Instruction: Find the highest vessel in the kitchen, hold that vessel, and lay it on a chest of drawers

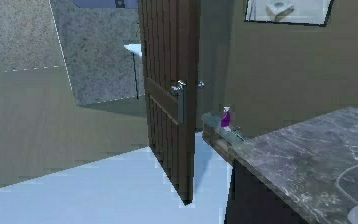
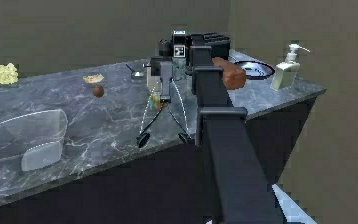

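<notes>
In the arm side view the arm [image 2: 227, 150] rises over a dark marble counter [image 2: 97, 130]. The gripper [image 2: 165, 132] sits at the arm's far end, its two thin fingers [image 2: 145, 135] reaching down toward the counter's front edge. A small pale thing [image 2: 155, 100] stands on the counter right at the fingers and is too small to name. Whether the gripper touches it cannot be told, but its fingers are spread wide open and hold nothing. Right of the gripper, past the arm, a dark bowl [image 2: 257, 70] rests on the counter. A brown lump [image 2: 225, 72] between the bowl and the arm is partly hidden by the arm. Farther right stands a white soap pump [image 2: 287, 68]. Behind the gripper a black box [image 2: 212, 42] is half covered by the arm's end. Left of the gripper lie a brown blob [image 2: 98, 90], a tan blob [image 2: 93, 78] and, well off, a leafy green clump [image 2: 4, 73]. Near the left, a clear container is cut by the picture's edge. In the forward view a dark door [image 1: 172, 90] stands ajar, hiding part of a white table [image 1: 134, 48]. A counter corner [image 1: 307, 160] is cut off at the bottom right. Beyond it stands a purple bottle [image 1: 226, 118]. A framed picture [image 1: 287, 10] is cut by the top edge.
</notes>
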### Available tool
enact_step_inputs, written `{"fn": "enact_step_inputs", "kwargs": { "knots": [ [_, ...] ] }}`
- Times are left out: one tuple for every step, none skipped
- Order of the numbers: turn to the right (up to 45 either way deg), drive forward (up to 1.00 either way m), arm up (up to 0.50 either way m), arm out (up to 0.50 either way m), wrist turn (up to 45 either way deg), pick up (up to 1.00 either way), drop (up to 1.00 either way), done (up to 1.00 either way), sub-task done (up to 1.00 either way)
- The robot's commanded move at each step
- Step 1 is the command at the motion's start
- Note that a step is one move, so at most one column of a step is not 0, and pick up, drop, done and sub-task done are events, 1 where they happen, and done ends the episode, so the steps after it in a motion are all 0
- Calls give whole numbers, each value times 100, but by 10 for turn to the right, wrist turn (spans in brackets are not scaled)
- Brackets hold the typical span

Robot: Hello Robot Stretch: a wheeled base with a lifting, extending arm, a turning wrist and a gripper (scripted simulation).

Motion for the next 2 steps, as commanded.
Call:
{"fn": "enact_step_inputs", "kwargs": {
  "knots": [
    [0, 0, 0, 0, 450, 0, 0, 0, 0],
    [0, 0, 0, 0, 450, 0, 0, 0, 0]
  ]
}}
